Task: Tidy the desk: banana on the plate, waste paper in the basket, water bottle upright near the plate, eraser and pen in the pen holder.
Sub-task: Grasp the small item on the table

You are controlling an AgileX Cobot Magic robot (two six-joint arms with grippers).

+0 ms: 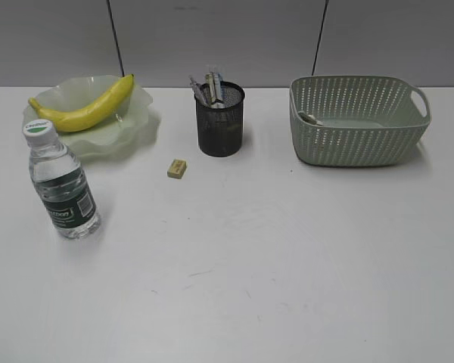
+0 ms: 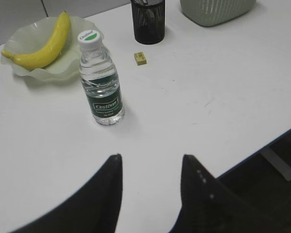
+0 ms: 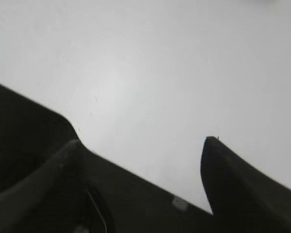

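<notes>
The yellow banana [image 1: 87, 107] [image 2: 41, 44] lies on the ruffled pale green plate [image 1: 140, 125] [image 2: 68, 73]. The water bottle [image 1: 60, 184] [image 2: 101, 82] stands upright in front of the plate. A small tan eraser [image 1: 178, 168] [image 2: 140, 58] lies on the desk [image 1: 272, 257] by the black mesh pen holder [image 1: 221, 121] [image 2: 149, 22], which holds pens [image 1: 210, 89]. Waste paper [image 1: 310, 118] lies inside the green basket [image 1: 359, 147] [image 2: 218, 9]. My left gripper [image 2: 152, 156] hangs open and empty, well short of the bottle. My right gripper [image 3: 143, 141] is open over the bare desk edge. Neither gripper shows in the exterior view.
The desk's front edge [image 2: 262, 145] runs close to my left gripper, with dark floor beyond. In the right wrist view the desk edge [image 3: 136, 167] cuts diagonally across the frame. A grey panelled wall [image 1: 227, 38] stands behind the desk.
</notes>
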